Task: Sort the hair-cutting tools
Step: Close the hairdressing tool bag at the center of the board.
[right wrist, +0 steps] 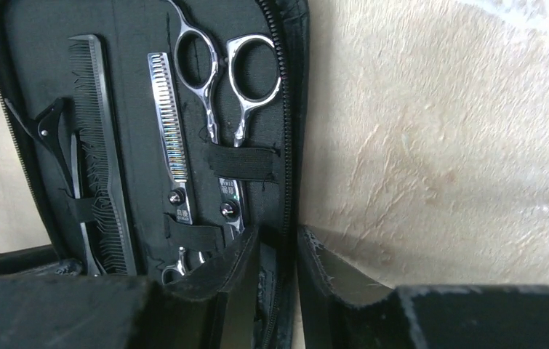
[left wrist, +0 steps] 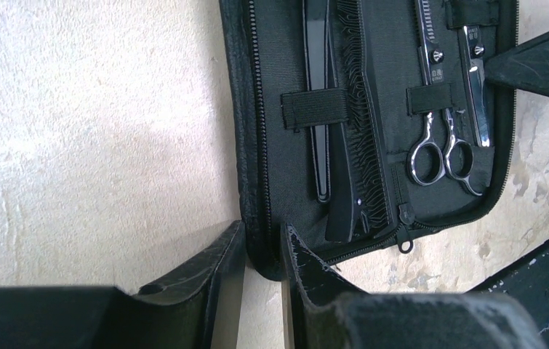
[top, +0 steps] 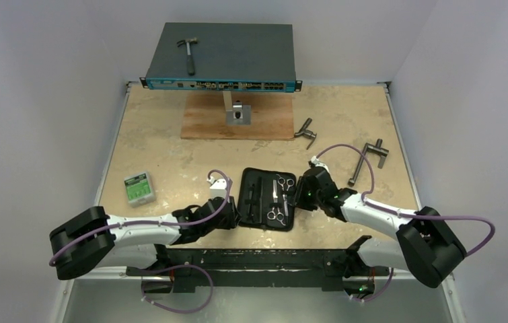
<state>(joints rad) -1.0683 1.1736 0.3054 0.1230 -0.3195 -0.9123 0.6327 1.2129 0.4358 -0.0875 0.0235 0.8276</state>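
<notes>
A black zip case (top: 246, 176) lies open on the table between my two arms. Strapped inside are two silver scissors (right wrist: 217, 80) (right wrist: 171, 142), a black comb (right wrist: 104, 138) and a thin black hair clip (right wrist: 54, 125). In the left wrist view the comb (left wrist: 350, 109), clip (left wrist: 317, 94) and scissors (left wrist: 438, 145) show as well. My left gripper (left wrist: 264, 227) is shut on the near left corner of the case's rim (left wrist: 246, 109). My right gripper (right wrist: 278, 233) straddles the case's right rim (right wrist: 289, 109), jaws narrowly apart, a sliver of table showing beside the outer finger.
A hammer (top: 188, 54) lies on a network switch (top: 237, 60) at the back, above a wooden board (top: 204, 121) with a small metal block (top: 239, 113). Two grey T-handled tools (top: 307, 131) (top: 369, 158) lie at the right. A green box (top: 138, 188) sits at the left.
</notes>
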